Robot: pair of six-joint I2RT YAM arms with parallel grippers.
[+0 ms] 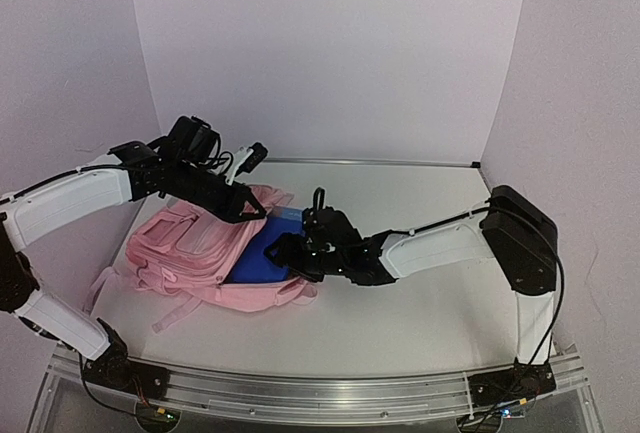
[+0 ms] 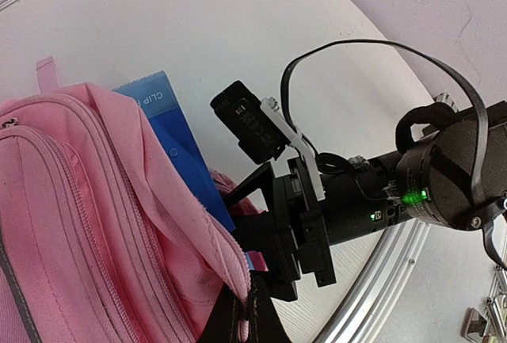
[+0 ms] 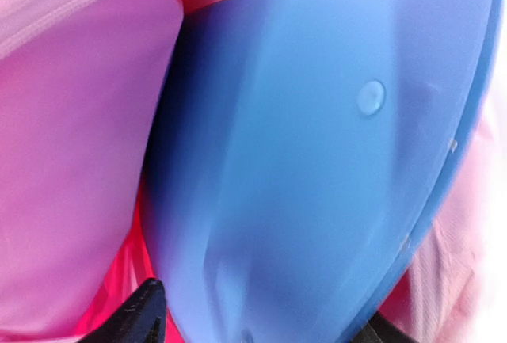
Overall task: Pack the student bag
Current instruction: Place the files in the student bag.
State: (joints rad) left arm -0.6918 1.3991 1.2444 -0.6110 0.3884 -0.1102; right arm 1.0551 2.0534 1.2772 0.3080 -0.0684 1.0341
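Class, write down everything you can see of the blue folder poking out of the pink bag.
The blue folder is a flat, smooth sheet, plastic by its look, with pale lettering CLIP near one corner and a small round dimple. It lies partly inside the open student bag, one corner sticking out, pink fabric around it. The right tool sits close to its exposed edge.
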